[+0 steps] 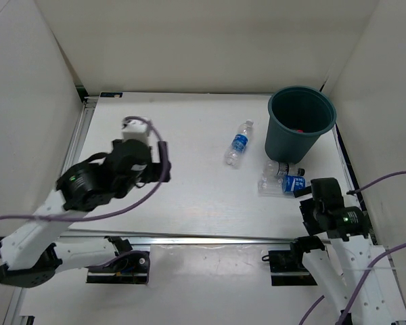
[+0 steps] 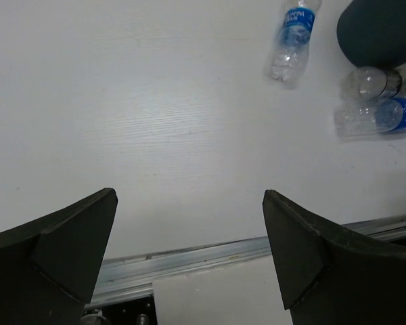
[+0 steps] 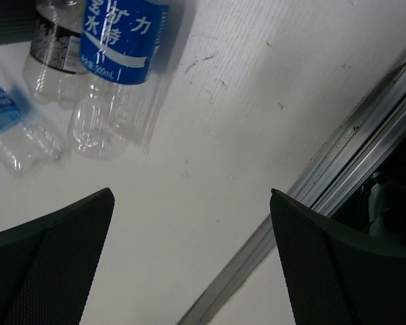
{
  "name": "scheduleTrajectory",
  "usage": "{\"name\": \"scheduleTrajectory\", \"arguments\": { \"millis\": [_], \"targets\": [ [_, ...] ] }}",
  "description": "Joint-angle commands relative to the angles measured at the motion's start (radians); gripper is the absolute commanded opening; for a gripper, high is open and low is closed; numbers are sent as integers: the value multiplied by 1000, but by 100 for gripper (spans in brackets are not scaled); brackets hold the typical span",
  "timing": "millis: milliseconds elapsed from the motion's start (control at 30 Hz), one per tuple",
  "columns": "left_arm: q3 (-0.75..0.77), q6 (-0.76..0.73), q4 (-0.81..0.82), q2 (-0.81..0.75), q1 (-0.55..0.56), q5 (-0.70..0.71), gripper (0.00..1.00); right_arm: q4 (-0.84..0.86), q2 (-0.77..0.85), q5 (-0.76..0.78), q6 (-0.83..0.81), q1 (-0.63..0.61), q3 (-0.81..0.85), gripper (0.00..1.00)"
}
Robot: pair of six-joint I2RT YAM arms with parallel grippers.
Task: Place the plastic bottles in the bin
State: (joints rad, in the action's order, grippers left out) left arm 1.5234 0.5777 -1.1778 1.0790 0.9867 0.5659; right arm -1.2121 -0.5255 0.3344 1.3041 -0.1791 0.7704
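Observation:
The dark teal bin [image 1: 301, 125] stands upright at the back right; a small red spot shows inside it. One blue-labelled plastic bottle [image 1: 239, 143] lies on the table left of the bin. Two more bottles lie at the bin's base: a dark-labelled one [image 1: 279, 169] and a blue-labelled one [image 1: 285, 184]. My right gripper [image 1: 311, 194] is open and empty just right of that pair, which shows ahead in the right wrist view [image 3: 118, 68]. My left gripper [image 1: 157, 168] is open and empty over the table's left half, far from the bottles [image 2: 292, 37].
White walls close in the table on the left, back and right. A metal rail [image 2: 210, 254] runs along the table's near edge, also in the right wrist view [image 3: 338, 176]. Purple cables loop around both arms.

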Motion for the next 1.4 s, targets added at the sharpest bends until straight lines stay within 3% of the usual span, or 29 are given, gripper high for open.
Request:
{"name": "scheduleTrajectory", "arguments": {
  "millis": [0,100,300,367,633,933,1133,1367],
  "targets": [
    [26,122,-203,-163,6,126,100,27,-47,55,214,-5,-37,99],
    [-3,157,-250,-221,6,126,100,14,-76,55,328,-5,-81,99],
    [15,45,-250,-200,-14,143,100,-7,-76,45,495,-5,-151,99],
    [37,19,-250,-177,-26,175,100,20,-76,45,483,-5,-151,99],
    [152,-36,-250,-205,-26,527,100,48,-106,63,432,-5,-151,99],
    [207,-215,-250,-249,-48,793,100,178,-176,14,397,24,-198,99],
    [235,-243,-250,-249,-78,805,100,348,-225,-9,308,55,-220,99],
    [224,-262,-250,-280,-201,680,100,466,-235,-63,147,153,-186,99]
  ]
}}
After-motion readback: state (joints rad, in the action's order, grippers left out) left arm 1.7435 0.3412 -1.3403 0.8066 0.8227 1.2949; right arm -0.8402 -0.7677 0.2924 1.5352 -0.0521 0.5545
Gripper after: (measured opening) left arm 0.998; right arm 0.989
